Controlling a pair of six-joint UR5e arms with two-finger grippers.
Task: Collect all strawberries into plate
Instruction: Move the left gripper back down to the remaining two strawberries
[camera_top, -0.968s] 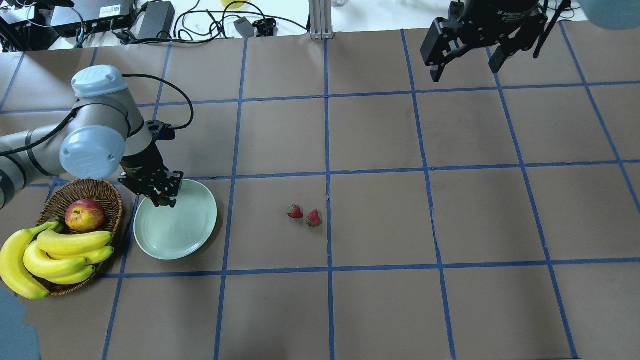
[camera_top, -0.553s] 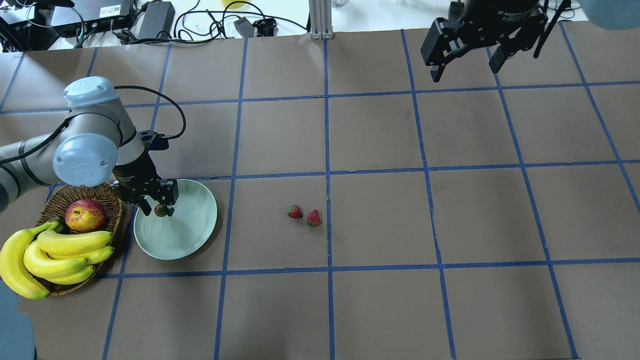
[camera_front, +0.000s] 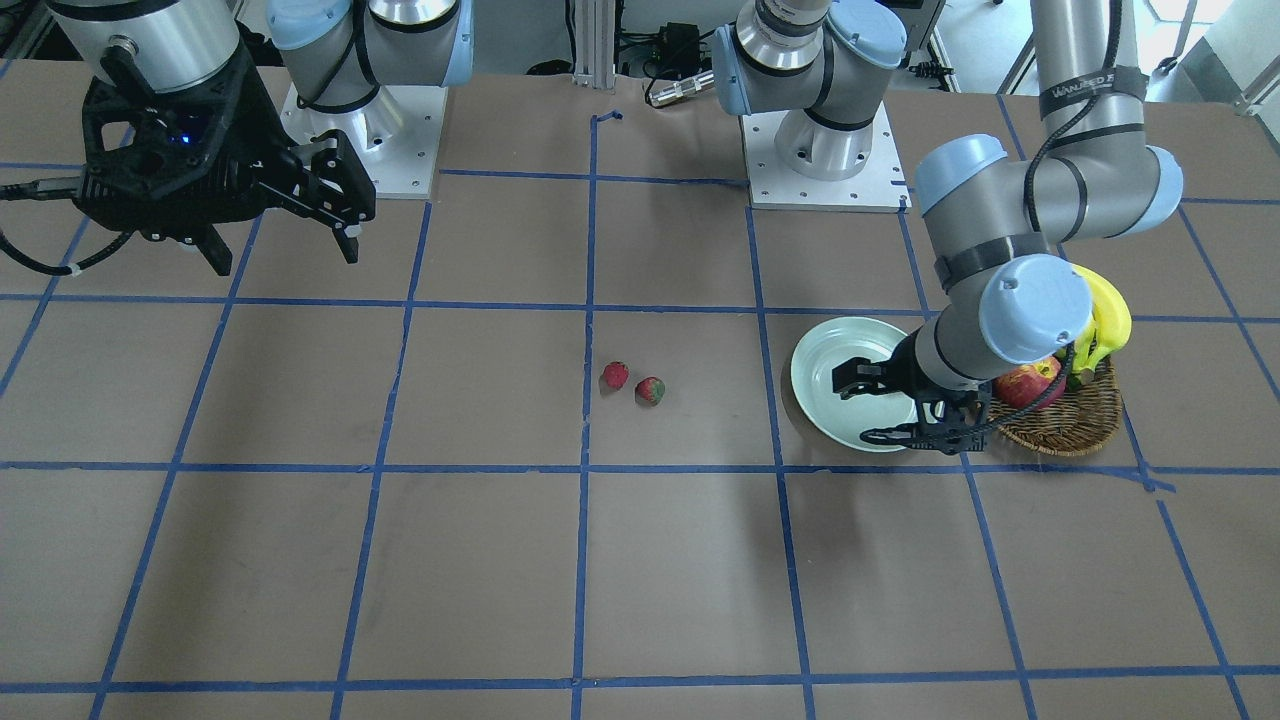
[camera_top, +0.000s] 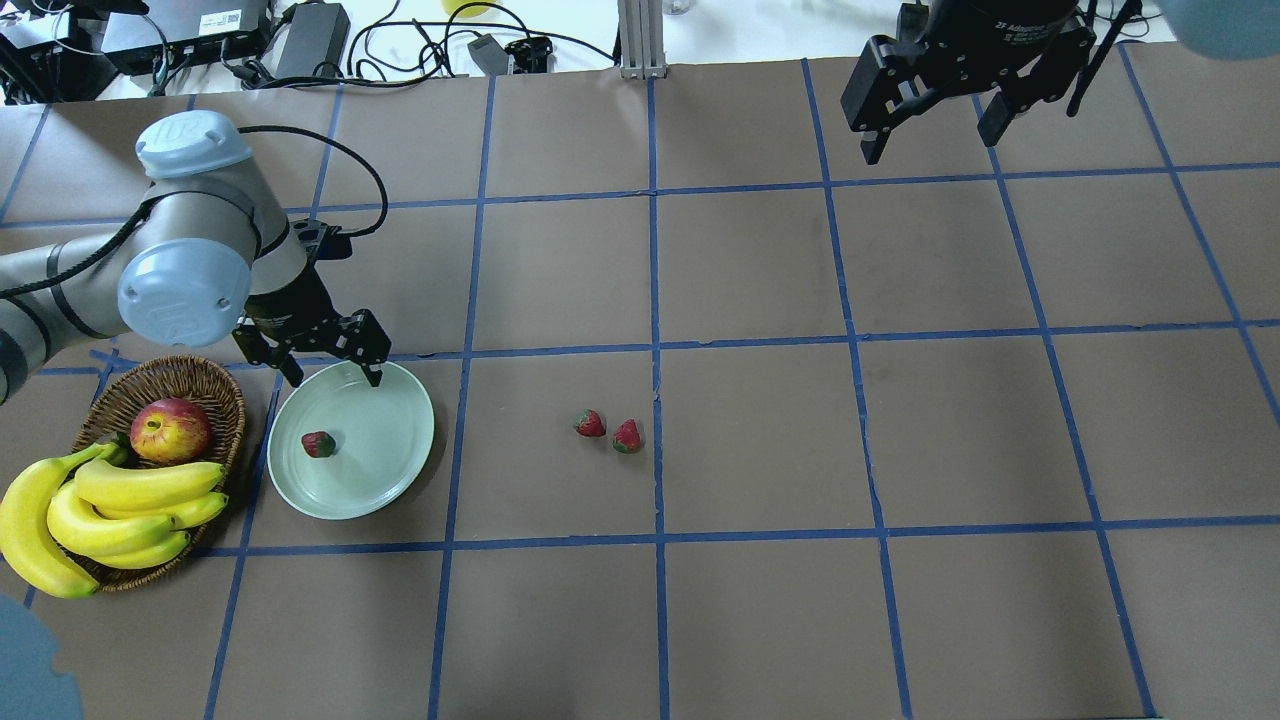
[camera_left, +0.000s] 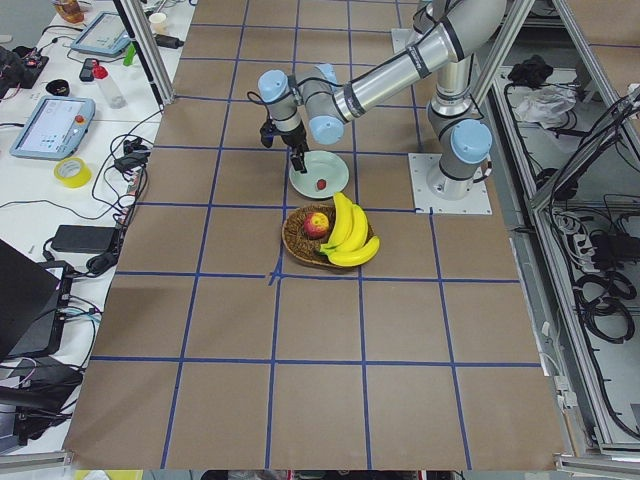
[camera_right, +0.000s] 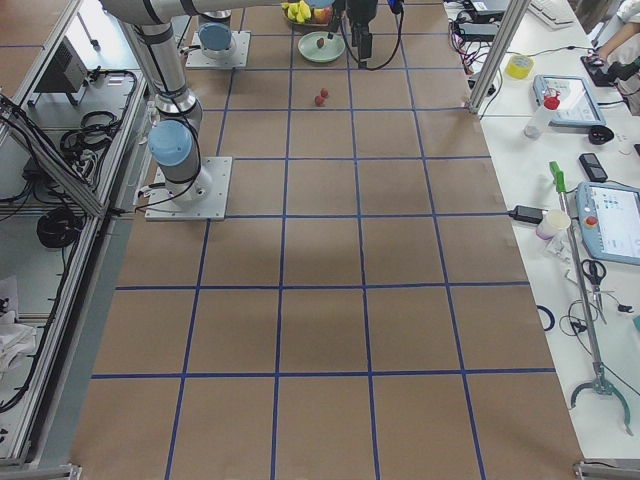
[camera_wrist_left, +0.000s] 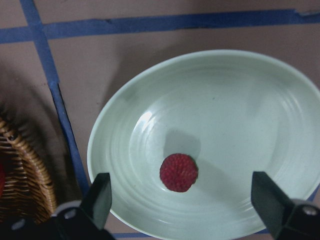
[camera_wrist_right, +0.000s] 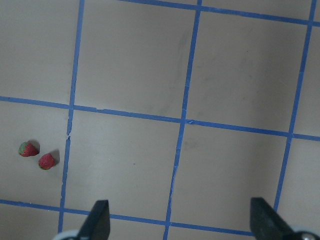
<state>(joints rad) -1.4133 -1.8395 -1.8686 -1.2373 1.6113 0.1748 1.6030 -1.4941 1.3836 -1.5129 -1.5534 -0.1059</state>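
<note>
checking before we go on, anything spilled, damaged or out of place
Nothing looks spilled or damaged. One strawberry lies in the plate; a second strawberry and a third strawberry sit loose on the table, not yet collected.

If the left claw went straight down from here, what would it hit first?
Likely the strawberry in the plate, lying between the open fingers of the left gripper; if not, the plate itself. Depth is unclear.

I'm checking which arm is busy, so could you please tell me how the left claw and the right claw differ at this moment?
The left claw hangs low over the plate's rim, near the strawberry lying in it; the right claw sits high over the table, well away from the plate. Both are open and empty.
</note>
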